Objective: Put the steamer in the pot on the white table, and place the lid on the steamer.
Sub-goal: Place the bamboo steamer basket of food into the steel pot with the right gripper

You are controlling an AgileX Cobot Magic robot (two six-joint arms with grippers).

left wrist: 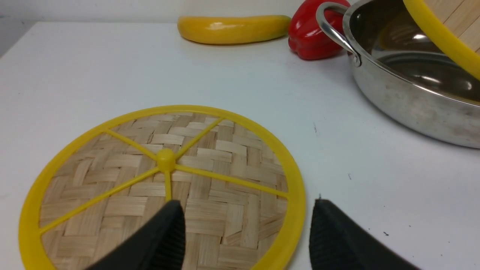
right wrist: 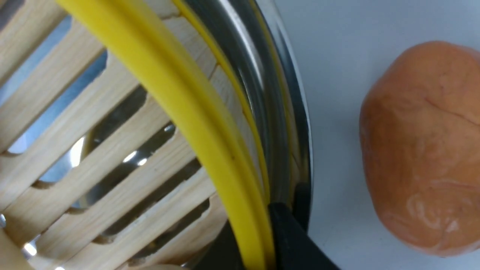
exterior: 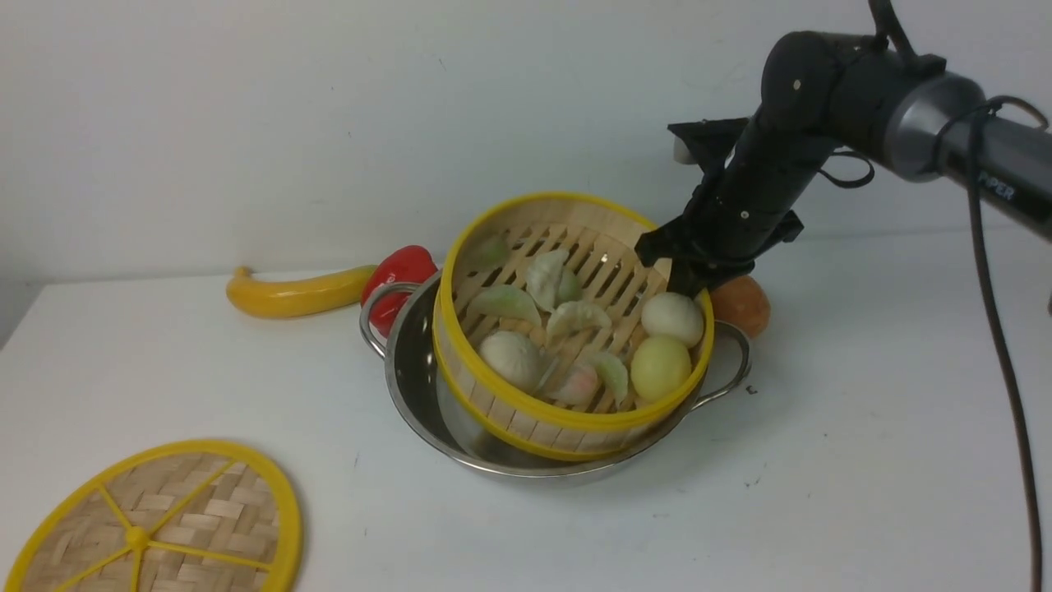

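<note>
The right gripper (right wrist: 258, 240) pinches the yellow rim of the steamer (right wrist: 176, 112), the shiny pot (right wrist: 279, 112) shows through its slats, and an orange-brown lump (right wrist: 423, 150) lies on the white table (right wrist: 337, 45) nearby.

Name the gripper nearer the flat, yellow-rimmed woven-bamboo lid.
Left. The left gripper hangs open at the rim of the lid; the right gripper is far off, shut on the yellow rim of the round bamboo steamer.

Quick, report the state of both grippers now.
Left gripper: open, holding nothing, near the lid.
Right gripper: shut on the steamer, at its rim.
</note>
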